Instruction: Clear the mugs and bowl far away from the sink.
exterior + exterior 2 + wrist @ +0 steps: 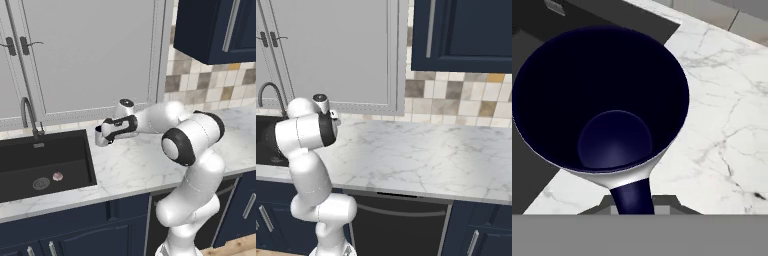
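Mug [607, 100], grey-white with navy interior: rigid, light, likely slick and breakable; clenched at its handle by end effector [100, 136]. Stands at counter [135, 165] edge beside sink [45, 162].

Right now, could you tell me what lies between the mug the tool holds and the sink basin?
Just a narrow strip of bare marble counter separates the grey-white mug from the sink edge, as the hand view shows; the tool is shut on the mug's handle.

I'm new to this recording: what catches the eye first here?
The grey-white mug with its deep navy inside looms in the hand view, the gripper shut on its handle, on the marble counter beside the black sink. The white arm stretches toward it.
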